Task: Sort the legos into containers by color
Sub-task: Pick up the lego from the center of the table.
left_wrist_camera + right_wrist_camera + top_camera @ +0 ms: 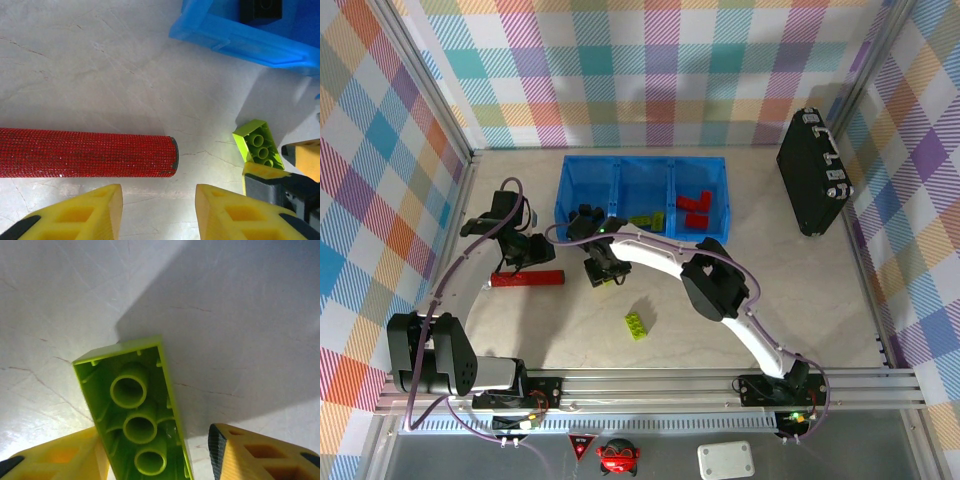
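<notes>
On the pale marble table [240, 300], the right gripper [155, 440] is spread around an upturned lime-green brick [135, 390], nearer one finger; closing may twist it out.

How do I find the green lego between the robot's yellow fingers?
Find the blue tray at the back of the table; the right gripper points down in front of its left bin. The lime-green brick between its fingers is upside down, hollow tubes showing, while the other green brick lies nearer the table's front.
</notes>
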